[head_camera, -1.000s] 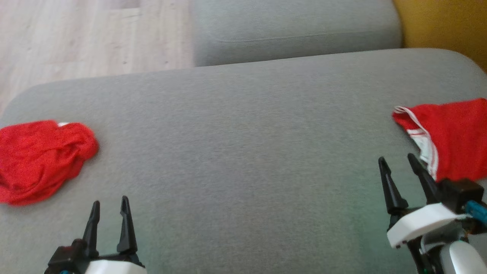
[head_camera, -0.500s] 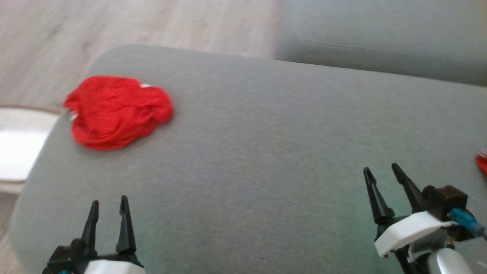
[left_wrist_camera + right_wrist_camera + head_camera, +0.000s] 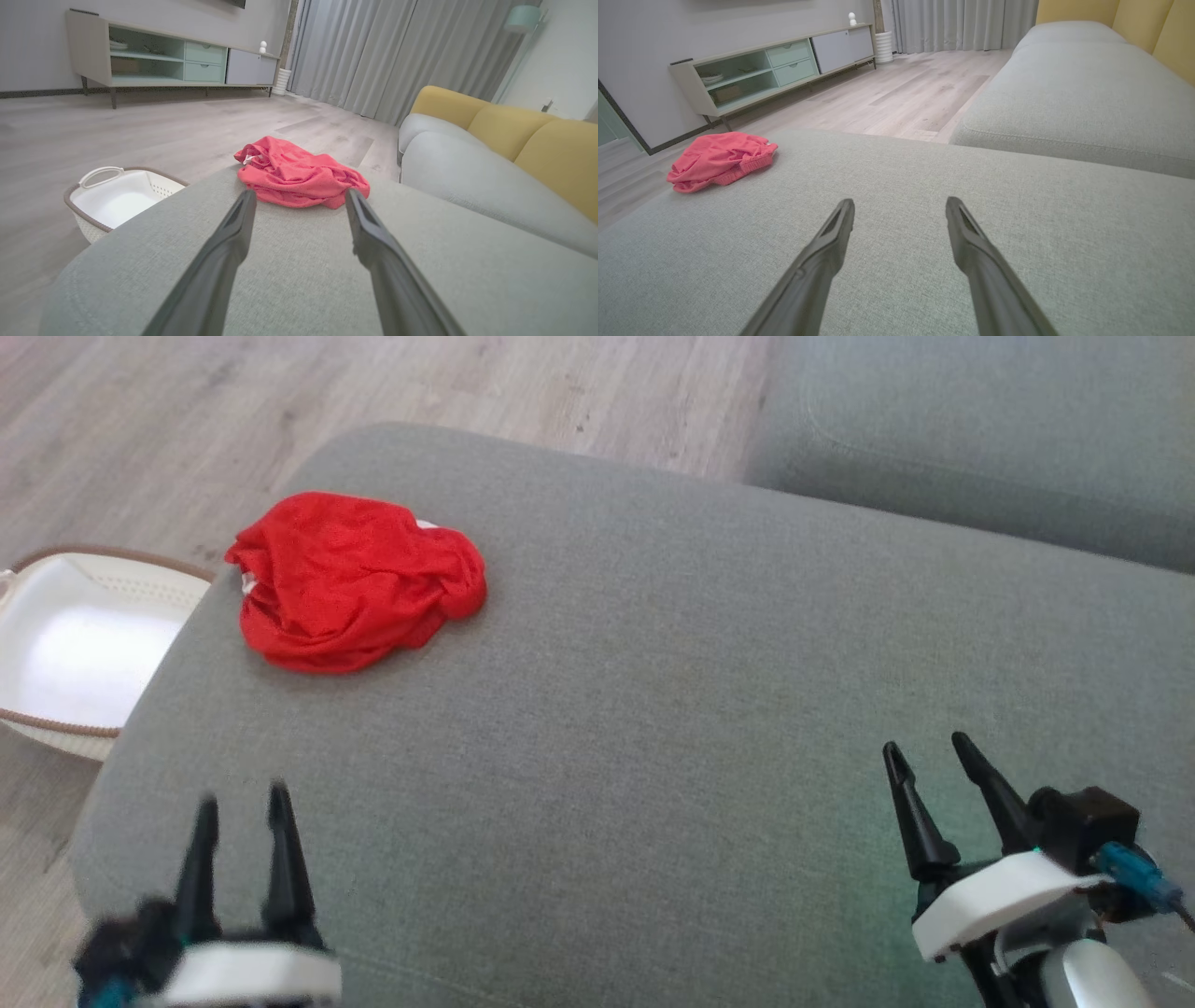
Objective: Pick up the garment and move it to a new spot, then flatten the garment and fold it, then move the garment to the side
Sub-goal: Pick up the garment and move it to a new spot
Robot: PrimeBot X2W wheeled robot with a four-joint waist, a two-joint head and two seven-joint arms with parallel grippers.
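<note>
Left claw (image 3: 243, 795) and right claw (image 3: 926, 743) spread over grey cushion (image 3: 653, 691); crumpled garment (image 3: 355, 581) ahead, basket (image 3: 65, 644) on floor (image 3: 140, 429).

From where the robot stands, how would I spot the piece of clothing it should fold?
Start at the wide grey cushion right in front of the robot. Near its far left corner, by the white basket on the floor, lies a crumpled red garment. Its bright red, rumpled heap stands out against the smooth grey fabric.
</note>
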